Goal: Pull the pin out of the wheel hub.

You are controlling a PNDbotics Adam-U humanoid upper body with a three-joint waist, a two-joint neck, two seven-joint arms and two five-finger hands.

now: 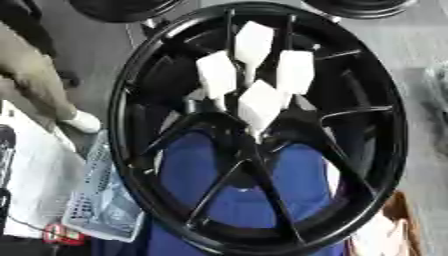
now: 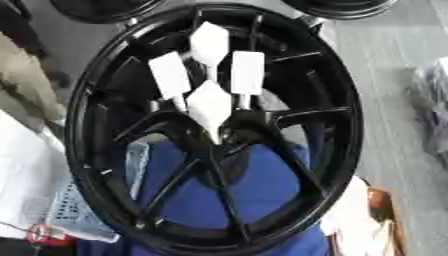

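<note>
A large black wheel hub [image 1: 120,125] with thin spokes fills both views, lying over a blue surface [image 1: 194,172]. Four white pins with thick, block-like heads stand close together around its centre: a top one [image 1: 254,42], a left one [image 1: 216,73], a right one [image 1: 296,71] and a lower one [image 1: 261,103]. The lower pin's narrow tip points down into the hub's middle [image 1: 249,132]. Neither of my hands shows in either view.
A grey mesh basket [image 1: 101,202] and a white sheet [image 1: 35,175] lie at the lower left, with a small red object [image 1: 61,234] beside them. A person's trouser leg [image 1: 35,75] and white shoe [image 1: 83,121] stand at the left. Two more black wheels [image 1: 118,7] sit at the top edge.
</note>
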